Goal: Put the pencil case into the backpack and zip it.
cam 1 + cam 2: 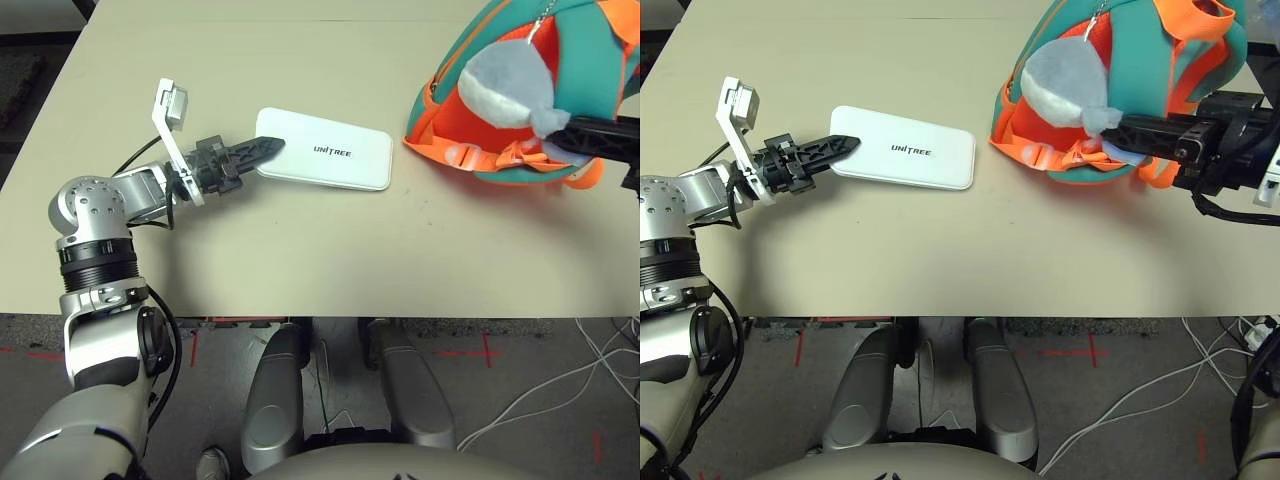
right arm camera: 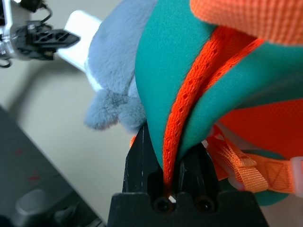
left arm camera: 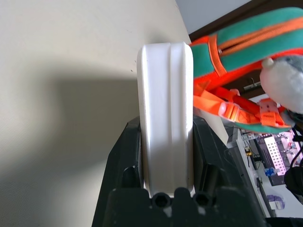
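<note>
Evidently my left tool (image 1: 258, 152) grips the white pencil case (image 1: 345, 158) by its end, one finger on either broad face, which leaves the far end free to lead into an opening. It sits over the bench (image 1: 300, 250), between that tool and the backpack (image 1: 1140, 70). On the right, my other tool (image 2: 173, 163) is clamped on the backpack's teal, orange-trimmed edge, beside the grey plush charm (image 1: 1065, 85), I judge to steady the bag while the case goes in.
</note>
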`<state>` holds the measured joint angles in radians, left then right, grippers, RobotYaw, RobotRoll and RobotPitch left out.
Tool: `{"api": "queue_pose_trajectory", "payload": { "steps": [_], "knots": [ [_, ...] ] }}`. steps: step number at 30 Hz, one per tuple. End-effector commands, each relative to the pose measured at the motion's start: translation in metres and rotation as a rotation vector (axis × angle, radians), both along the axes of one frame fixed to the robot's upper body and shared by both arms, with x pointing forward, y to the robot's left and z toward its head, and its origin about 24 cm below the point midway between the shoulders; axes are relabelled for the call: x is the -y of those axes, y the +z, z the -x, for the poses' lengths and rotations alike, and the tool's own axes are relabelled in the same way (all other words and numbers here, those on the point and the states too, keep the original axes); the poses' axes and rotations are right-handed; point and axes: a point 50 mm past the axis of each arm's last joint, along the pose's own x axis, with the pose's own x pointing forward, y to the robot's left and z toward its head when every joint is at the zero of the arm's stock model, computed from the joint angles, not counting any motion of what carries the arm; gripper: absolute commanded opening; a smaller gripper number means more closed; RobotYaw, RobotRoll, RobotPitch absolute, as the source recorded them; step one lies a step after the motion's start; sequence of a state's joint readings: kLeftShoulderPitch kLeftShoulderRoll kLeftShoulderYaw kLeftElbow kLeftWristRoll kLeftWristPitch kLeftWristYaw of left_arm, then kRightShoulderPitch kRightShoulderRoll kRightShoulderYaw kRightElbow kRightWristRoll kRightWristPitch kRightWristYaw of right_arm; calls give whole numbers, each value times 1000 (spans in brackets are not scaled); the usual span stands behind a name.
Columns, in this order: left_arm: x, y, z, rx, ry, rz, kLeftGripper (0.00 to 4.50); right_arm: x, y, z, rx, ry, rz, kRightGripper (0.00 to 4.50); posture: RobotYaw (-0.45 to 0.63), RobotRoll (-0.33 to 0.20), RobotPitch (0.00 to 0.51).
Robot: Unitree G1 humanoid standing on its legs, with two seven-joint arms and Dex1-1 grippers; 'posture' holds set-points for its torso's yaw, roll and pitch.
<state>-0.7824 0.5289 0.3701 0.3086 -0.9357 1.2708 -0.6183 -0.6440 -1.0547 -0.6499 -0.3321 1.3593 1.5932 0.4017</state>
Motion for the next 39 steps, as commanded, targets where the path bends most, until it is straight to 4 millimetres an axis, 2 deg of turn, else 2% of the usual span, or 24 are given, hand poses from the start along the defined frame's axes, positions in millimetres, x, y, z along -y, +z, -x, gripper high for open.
{"api": "queue_pose_trajectory", "payload": {
  "steps": [1,4,7,9,12,15,18,21,25,29,34,39],
  "knots": [
    [-9,-8,-5,-40,73,-86,1281,-4,6,12,24,62,-32,90,-184,0,313],
    [-7,-9,-6,-40,68,-90,1281,-9,-9,9,-3,30,-54,90,-185,0,314],
    [-4,-5,-7,-18,58,-88,1281,-15,-36,7,-26,-24,-88,90,-182,0,319],
    [-4,4,-8,18,51,-109,1281,-20,-52,9,6,-56,-71,90,-180,0,322],
    [-8,25,-9,89,37,-127,1281,-19,-59,16,31,-75,-70,90,-182,0,323],
    [-14,46,-12,146,39,-140,1280,-13,-50,21,26,-64,-85,90,-185,0,323],
    [-19,56,-15,167,50,-148,1280,-8,-28,26,51,-37,-108,90,-186,0,321],
    [-22,54,-18,161,55,-163,1280,-3,-3,31,93,-22,-127,90,-189,0,318],
    [-20,40,-18,131,37,-162,1280,-4,26,44,157,32,-160,90,-194,0,317],
    [-20,33,-19,115,36,-158,1280,-6,37,50,203,73,-172,90,-213,0,313],
    [-21,27,-21,102,40,-156,1280,-11,37,58,248,136,-175,90,-231,0,310],
    [-18,25,-24,97,34,-150,1280,-10,35,63,222,159,-146,90,-239,0,311]
  ]
}}
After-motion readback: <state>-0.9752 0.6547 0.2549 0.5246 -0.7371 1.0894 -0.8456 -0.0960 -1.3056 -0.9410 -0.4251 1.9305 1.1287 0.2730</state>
